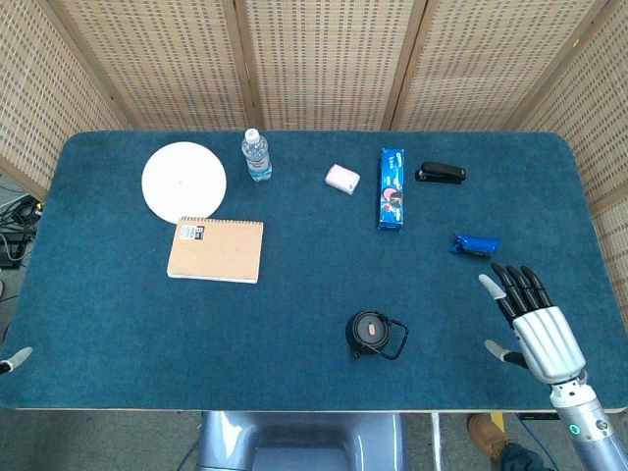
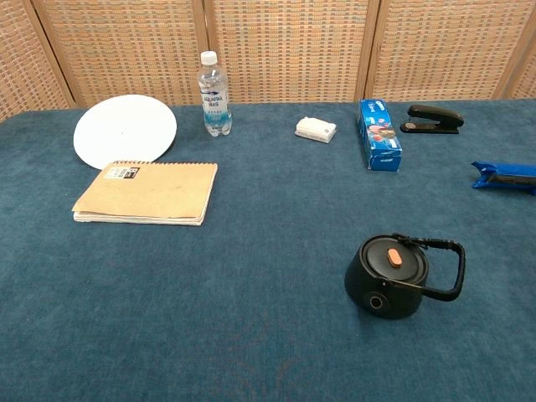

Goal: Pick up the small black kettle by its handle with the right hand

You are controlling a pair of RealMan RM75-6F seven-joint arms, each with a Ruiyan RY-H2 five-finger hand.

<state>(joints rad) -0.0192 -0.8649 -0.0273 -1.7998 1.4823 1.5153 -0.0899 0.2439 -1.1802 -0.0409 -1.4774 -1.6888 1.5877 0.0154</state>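
Note:
The small black kettle (image 1: 370, 333) (image 2: 389, 275) stands upright near the table's front edge, with an orange knob on its lid and its looped handle (image 1: 395, 340) (image 2: 445, 266) pointing right. My right hand (image 1: 531, 322) hovers open well to the right of it, fingers stretched forward and apart, holding nothing. It is outside the chest view. Only a fingertip of my left hand (image 1: 14, 360) shows at the far left edge of the head view, so its state is unclear.
On the blue cloth (image 1: 294, 314) lie a white plate (image 1: 183, 182), a tan notebook (image 1: 216, 250), a water bottle (image 1: 255, 155), a small white-and-pink pack of tissues, a blue box (image 1: 392, 188), a black stapler (image 1: 441, 174) and a blue packet (image 1: 475, 245) just ahead of the right hand.

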